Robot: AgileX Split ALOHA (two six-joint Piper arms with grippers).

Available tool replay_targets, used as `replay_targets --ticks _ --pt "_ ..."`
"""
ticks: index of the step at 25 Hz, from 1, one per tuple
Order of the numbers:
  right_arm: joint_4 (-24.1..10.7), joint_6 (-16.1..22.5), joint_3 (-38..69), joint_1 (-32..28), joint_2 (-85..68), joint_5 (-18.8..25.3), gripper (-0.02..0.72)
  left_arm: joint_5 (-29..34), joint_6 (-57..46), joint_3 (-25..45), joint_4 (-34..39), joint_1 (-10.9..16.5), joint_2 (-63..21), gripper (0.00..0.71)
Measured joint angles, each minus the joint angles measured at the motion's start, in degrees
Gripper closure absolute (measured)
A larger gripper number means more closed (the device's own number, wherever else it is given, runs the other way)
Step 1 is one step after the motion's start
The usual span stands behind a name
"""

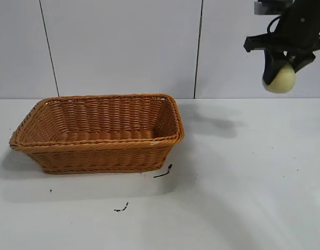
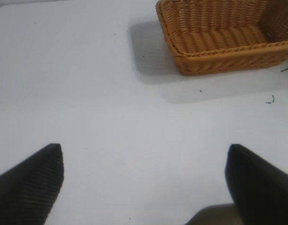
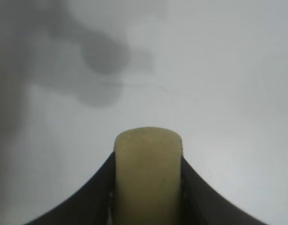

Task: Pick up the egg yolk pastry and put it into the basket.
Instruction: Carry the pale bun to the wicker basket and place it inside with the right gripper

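My right gripper [image 1: 281, 67] hangs high above the table at the far right, shut on the pale yellow egg yolk pastry [image 1: 279, 79]. In the right wrist view the pastry [image 3: 148, 178] sits squeezed between the two black fingers [image 3: 94, 197], well above the white table. The orange-brown wicker basket [image 1: 97, 147] stands on the table at the left, far to the left of the right gripper and lower; nothing lies in it. It also shows in the left wrist view [image 2: 219, 58]. My left gripper [image 2: 144, 173] is open and empty over bare table, away from the basket.
The white table [image 1: 243, 177] carries two small dark scraps [image 1: 163, 172] [image 1: 122, 208] in front of the basket. A white panelled wall stands behind.
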Motion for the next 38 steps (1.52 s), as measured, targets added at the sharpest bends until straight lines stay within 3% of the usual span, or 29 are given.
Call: replay_targets --ticks 8,14,23,29,35,38 --pt "-0.4 0.8 -11.3 8.4 3.4 3.4 0.496 0.0 0.0 0.0 0.0 0.0 0.0 0.014" --pt "0.0 0.8 -18.2 17.8 7.3 3.4 0.496 0.0 0.0 0.0 0.0 0.0 0.0 0.014" --pt "0.2 0.8 -19.3 29.8 13.8 -3.8 0.496 0.0 0.0 0.0 0.0 0.0 0.0 0.014" --pt "0.2 1.5 -19.4 30.9 20.8 -9.3 0.496 0.0 0.0 0.0 0.0 0.0 0.0 0.014" --pt "0.4 1.6 -19.4 30.8 25.7 -10.3 0.496 0.0 0.0 0.0 0.0 0.0 0.0 0.014" --pt "0.4 1.6 -19.4 30.8 25.8 -10.3 0.416 0.0 0.0 0.0 0.0 0.0 0.0 0.014"
